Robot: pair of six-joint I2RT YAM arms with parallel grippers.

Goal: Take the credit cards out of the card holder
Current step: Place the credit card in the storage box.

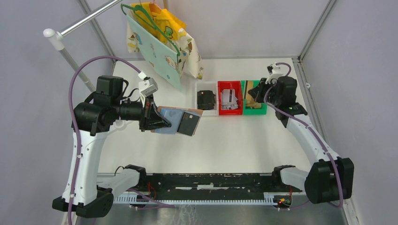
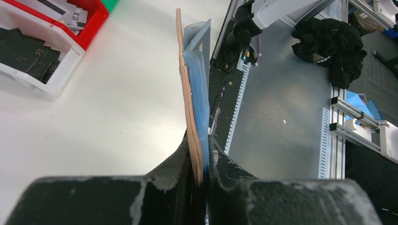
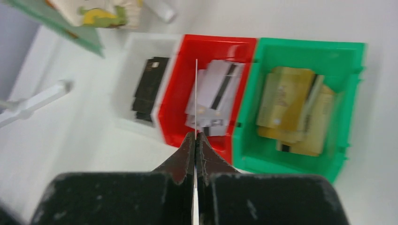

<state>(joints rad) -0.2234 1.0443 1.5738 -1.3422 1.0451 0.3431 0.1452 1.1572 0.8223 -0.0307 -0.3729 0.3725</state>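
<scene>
My left gripper (image 1: 157, 121) is shut on the card holder (image 1: 171, 119) and holds it open in the air over the table's left middle. The holder is salmon-pink outside and light blue inside. A black card (image 1: 189, 124) sticks out of its right end. The left wrist view shows the holder (image 2: 192, 108) edge-on between my left gripper's (image 2: 202, 154) jaws. My right gripper (image 1: 253, 96) is at the bins. In the right wrist view it (image 3: 195, 136) is shut on a thin pale card (image 3: 195, 84), seen edge-on over the red bin (image 3: 173, 108).
Three bins stand in a row at the back: a white one (image 1: 206, 110) with black cards (image 3: 148, 89), a red one (image 1: 230, 111) with grey cards (image 3: 218, 93), a green one (image 1: 256, 111) with gold cards (image 3: 286, 108). Patterned cloths (image 1: 159, 42) hang on a rail at the back left.
</scene>
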